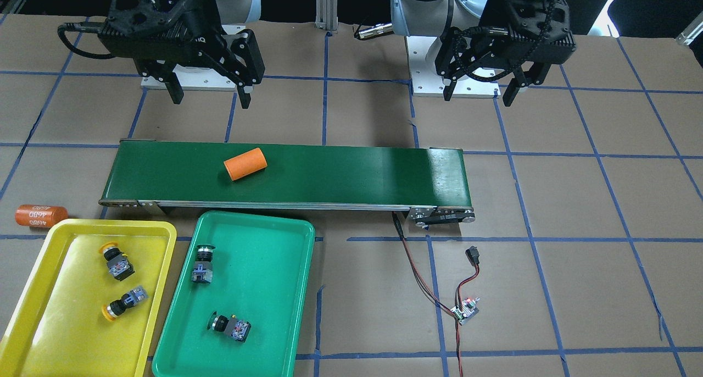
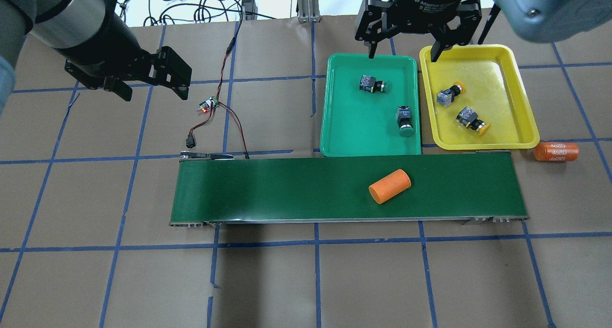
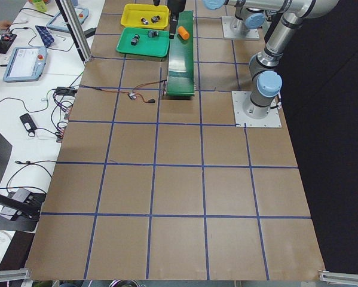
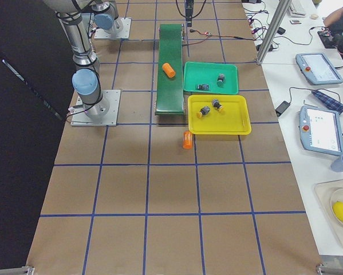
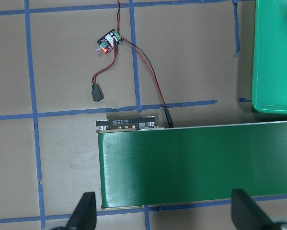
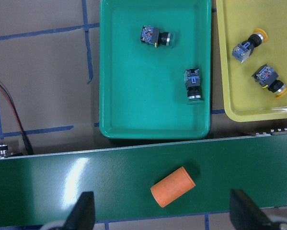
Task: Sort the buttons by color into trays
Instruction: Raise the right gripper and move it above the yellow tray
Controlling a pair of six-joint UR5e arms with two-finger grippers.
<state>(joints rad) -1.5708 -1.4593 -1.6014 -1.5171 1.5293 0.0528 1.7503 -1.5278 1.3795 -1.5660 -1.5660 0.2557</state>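
Right gripper (image 6: 163, 213): fingers spread wide, nothing between them; hangs above the conveyor belt (image 6: 86, 187) at the end nearest the trays.

Left gripper (image 5: 165, 213): fingers likewise spread wide, empty; hangs above the belt's other end.

Yellow tray (image 2: 502, 79): on the table, just across the belt from the robot, toward its right. Contents: one yellow-capped button (image 2: 449, 94), and a second yellow-capped button (image 2: 472, 119) nearer the belt. Both lie on their sides, apart.

Green tray (image 2: 354, 127): just beside the yellow tray, long sides parallel. Contents: one green-capped button (image 2: 372, 84) toward the far end, and a second green-capped button (image 2: 404, 120) close to the wall facing the yellow tray. Both lie on their sides.

Plain orange cylinder (image 2: 389, 186): on its side on the belt, near the green tray.

Orange cylinder marked "4680" (image 2: 556, 152): on the table, near the yellow tray's corner, off the belt.

Circuit board (image 2: 209, 104): small, red light lit; red and black wires run to the belt's end.

Table (image 2: 95, 199): brown surface with a blue tape grid.
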